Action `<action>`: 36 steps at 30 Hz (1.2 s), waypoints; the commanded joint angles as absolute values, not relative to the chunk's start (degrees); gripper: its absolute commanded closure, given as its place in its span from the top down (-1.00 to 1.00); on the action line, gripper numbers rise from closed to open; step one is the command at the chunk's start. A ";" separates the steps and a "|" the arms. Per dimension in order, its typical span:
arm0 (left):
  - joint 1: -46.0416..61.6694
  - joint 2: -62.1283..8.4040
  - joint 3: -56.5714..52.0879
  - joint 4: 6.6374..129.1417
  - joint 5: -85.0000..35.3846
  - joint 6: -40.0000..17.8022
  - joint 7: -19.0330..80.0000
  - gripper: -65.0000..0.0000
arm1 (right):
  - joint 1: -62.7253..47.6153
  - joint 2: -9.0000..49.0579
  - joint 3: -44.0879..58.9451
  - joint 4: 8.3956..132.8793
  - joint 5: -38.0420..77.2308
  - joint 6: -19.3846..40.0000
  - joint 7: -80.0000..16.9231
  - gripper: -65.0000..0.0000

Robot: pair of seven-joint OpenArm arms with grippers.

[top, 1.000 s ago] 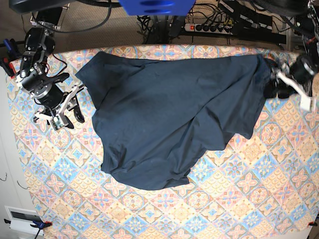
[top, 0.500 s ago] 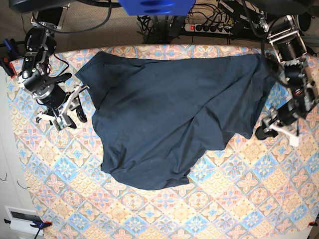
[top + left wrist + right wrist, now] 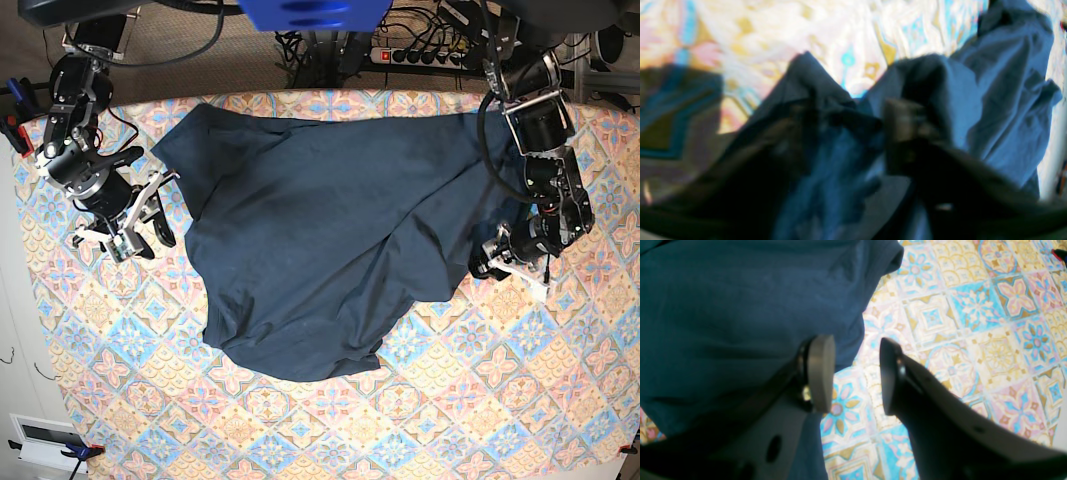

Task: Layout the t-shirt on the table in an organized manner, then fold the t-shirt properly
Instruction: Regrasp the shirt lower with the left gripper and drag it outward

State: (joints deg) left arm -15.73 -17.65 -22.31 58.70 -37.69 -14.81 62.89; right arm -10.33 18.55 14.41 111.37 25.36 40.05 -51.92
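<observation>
The dark navy t-shirt [image 3: 330, 220] lies spread but skewed and wrinkled on the tile-patterned table [image 3: 450, 400]. My left gripper [image 3: 491, 266] is at the shirt's lower right corner. In the blurred left wrist view its fingers [image 3: 903, 126] stand apart, with bunched t-shirt cloth [image 3: 1000, 100] between and around them, over the table [image 3: 773, 33]. My right gripper [image 3: 152, 234] is open beside the shirt's left edge. In the right wrist view the right gripper [image 3: 857, 373] is empty, one pad over the t-shirt's edge [image 3: 740, 306] and the other over the table [image 3: 973, 323].
A power strip with cables [image 3: 420, 55] lies beyond the table's far edge, next to a blue object [image 3: 310, 12]. A white device [image 3: 45, 440] sits off the front left corner. Both arm bases stand at the far corners.
My left arm swung from the shirt's upper right corner down and inward to its lower right corner. My right gripper stayed by the left edge, shifting only slightly.
</observation>
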 commanded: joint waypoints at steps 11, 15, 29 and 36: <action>-23.25 -21.76 -28.35 64.13 -45.49 -14.73 63.87 -1.00 | -9.54 19.47 14.90 112.13 26.07 40.00 -50.51 -0.32; -28.09 -25.71 -31.60 65.01 -49.27 -14.73 64.04 -1.00 | -9.45 19.47 14.90 112.13 26.07 40.00 -50.68 -0.32; -36.70 -36.97 -31.43 57.45 -39.78 -14.29 50.77 -1.00 | -9.45 19.47 14.29 112.13 26.07 40.00 -50.86 -0.32; -38.11 -36.70 -29.05 51.21 -35.12 -14.55 52.79 0.01 | -9.71 19.47 12.79 112.13 26.07 40.00 -50.95 -0.31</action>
State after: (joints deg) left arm -36.23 -35.48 -28.99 50.04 -33.87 -13.87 53.74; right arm -10.46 18.79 12.95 111.37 25.04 39.81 -52.36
